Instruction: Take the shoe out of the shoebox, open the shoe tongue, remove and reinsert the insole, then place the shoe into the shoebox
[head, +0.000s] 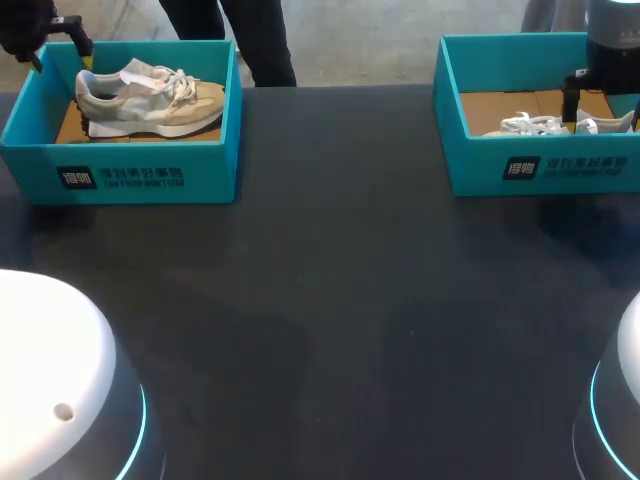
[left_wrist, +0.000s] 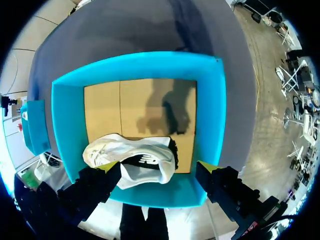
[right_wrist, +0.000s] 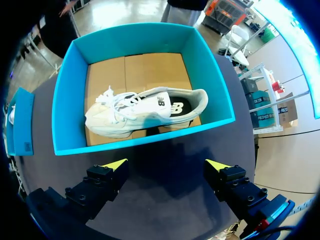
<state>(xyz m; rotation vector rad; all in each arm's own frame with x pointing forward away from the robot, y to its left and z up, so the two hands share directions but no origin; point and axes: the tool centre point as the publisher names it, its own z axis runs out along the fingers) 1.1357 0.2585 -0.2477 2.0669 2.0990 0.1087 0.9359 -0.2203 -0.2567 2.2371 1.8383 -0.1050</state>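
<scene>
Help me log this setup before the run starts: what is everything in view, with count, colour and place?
table: one, dark grey, under everything
left shoebox: one, teal with a brown card floor, far left of the table
right shoebox: one, teal with a brown card floor, far right of the table
beige shoe: one, beige, grey and white, lying in the left shoebox
white shoe: one, white with a dark inside, lying in the right shoebox
domes: two, white with a blue light ring, near left and near right
left gripper: one, black with yellow tips, open, above the beige shoe's heel end
right gripper: one, black with yellow tips, open, above the right shoebox, holding nothing
</scene>
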